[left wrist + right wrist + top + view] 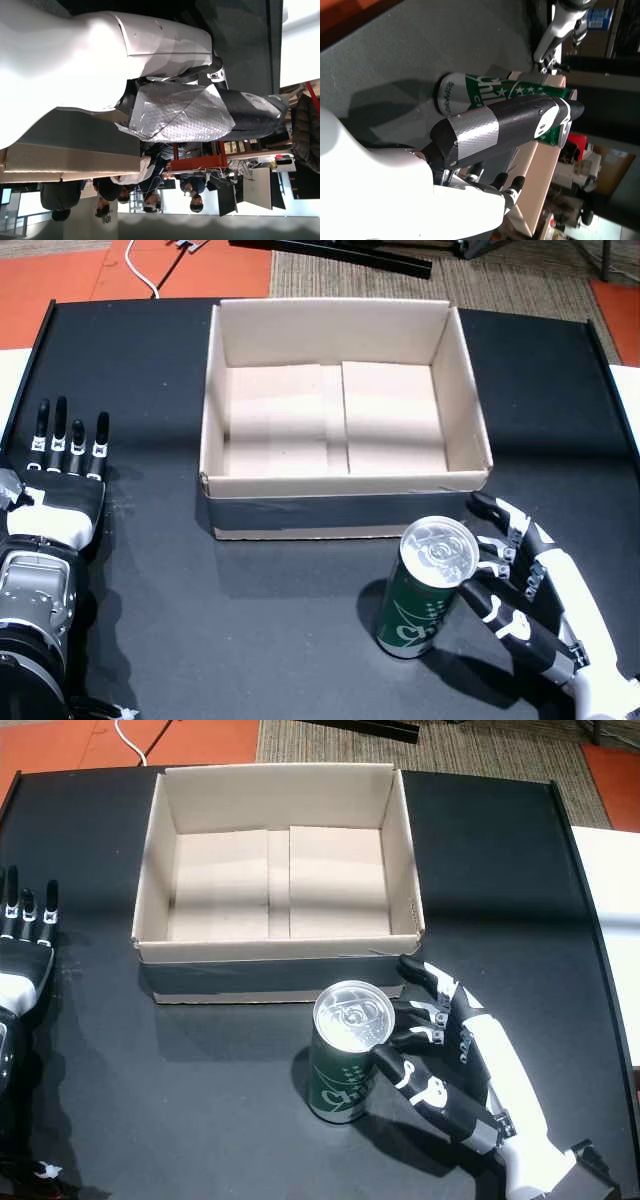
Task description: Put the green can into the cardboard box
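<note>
While upright, green can (424,588) touches right robot hand (530,590) fingers — unlifted.

The green can (506,96) has white writing on its side, just past the thumb of the right hand (485,131). It is turned sideways, and the thumb hides part of it, so the word cannot be read. White stars sit near the can's top. No other words can be read.

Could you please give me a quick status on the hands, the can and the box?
Left hand open, flat on table. Right hand open beside green can, not yet gripping. Can upright in front of cardboard box. Nothing in the way.
</note>
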`<state>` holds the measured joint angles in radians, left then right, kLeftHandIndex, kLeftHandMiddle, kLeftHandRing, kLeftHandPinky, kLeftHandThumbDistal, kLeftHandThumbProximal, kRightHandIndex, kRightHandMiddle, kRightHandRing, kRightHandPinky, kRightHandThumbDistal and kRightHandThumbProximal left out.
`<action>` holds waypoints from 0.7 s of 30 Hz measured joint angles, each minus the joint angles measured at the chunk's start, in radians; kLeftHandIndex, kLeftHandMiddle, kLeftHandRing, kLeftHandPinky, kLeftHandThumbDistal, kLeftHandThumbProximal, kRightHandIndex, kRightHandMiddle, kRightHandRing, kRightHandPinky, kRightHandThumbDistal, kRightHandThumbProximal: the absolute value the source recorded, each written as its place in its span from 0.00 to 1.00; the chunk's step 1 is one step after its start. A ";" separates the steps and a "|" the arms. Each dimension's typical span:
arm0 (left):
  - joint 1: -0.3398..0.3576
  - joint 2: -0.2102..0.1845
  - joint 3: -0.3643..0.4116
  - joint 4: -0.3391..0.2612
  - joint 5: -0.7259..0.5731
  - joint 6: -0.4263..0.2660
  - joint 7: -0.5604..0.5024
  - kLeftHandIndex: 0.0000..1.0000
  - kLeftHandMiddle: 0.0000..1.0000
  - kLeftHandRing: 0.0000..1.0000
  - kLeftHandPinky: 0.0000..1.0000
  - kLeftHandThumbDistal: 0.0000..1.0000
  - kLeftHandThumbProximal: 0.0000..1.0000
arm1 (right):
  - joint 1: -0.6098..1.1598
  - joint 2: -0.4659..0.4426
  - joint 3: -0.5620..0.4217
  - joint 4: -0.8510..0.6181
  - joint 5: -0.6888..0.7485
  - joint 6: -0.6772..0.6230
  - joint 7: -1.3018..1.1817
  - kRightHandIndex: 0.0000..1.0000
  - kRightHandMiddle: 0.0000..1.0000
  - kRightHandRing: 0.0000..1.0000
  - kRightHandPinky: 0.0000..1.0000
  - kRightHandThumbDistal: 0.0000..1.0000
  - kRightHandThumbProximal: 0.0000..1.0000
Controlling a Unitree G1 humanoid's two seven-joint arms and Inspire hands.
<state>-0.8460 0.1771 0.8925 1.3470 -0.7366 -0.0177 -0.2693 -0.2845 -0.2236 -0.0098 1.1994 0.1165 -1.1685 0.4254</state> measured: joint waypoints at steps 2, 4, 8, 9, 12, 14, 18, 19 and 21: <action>0.000 0.000 0.000 0.000 0.000 0.000 0.000 0.45 0.27 0.44 0.79 0.72 0.94 | -0.002 0.003 -0.014 0.000 0.007 0.008 0.033 0.62 0.79 0.83 0.94 1.00 0.74; 0.000 0.000 0.000 0.000 0.000 0.000 0.000 0.46 0.27 0.43 0.78 0.72 0.95 | -0.003 0.006 -0.028 0.000 0.008 0.012 0.050 0.62 0.79 0.83 0.94 1.00 0.73; 0.000 0.000 0.000 0.000 0.000 0.000 0.000 0.46 0.27 0.44 0.79 0.70 0.95 | -0.009 0.014 -0.055 0.000 0.019 0.018 0.084 0.62 0.79 0.83 0.94 1.00 0.74; 0.000 0.000 0.000 0.000 0.000 0.000 0.000 0.46 0.27 0.44 0.80 0.70 0.96 | -0.011 0.015 -0.060 0.000 0.018 0.018 0.090 0.62 0.79 0.83 0.94 1.00 0.74; 0.000 0.000 0.001 0.000 0.000 0.000 0.000 0.46 0.27 0.45 0.79 0.71 0.96 | -0.015 0.017 -0.075 0.000 0.017 0.018 0.095 0.62 0.79 0.82 0.94 1.00 0.75; 0.000 0.000 0.001 0.000 0.000 0.000 0.000 0.47 0.27 0.44 0.79 0.73 0.95 | -0.015 0.017 -0.081 0.000 0.012 0.017 0.092 0.63 0.79 0.83 0.94 1.00 0.73; 0.000 0.000 0.001 0.000 0.000 0.000 0.000 0.47 0.25 0.42 0.79 0.72 0.96 | -0.015 0.016 -0.081 0.000 -0.028 0.000 0.065 0.67 0.81 0.87 0.95 1.00 0.73; 0.000 0.000 0.001 0.000 0.000 0.000 0.001 0.46 0.25 0.42 0.79 0.73 0.96 | -0.015 0.016 -0.080 0.000 -0.045 -0.011 0.054 0.68 0.82 0.89 0.95 1.00 0.73; 0.000 0.000 0.001 0.000 0.000 0.000 0.003 0.47 0.26 0.43 0.78 0.74 0.97 | -0.015 0.013 -0.075 0.001 -0.085 -0.035 0.026 0.69 0.82 0.90 0.95 1.00 0.74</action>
<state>-0.8461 0.1771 0.8936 1.3470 -0.7366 -0.0176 -0.2661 -0.2994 -0.2108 -0.0848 1.2000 0.0317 -1.2038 0.4514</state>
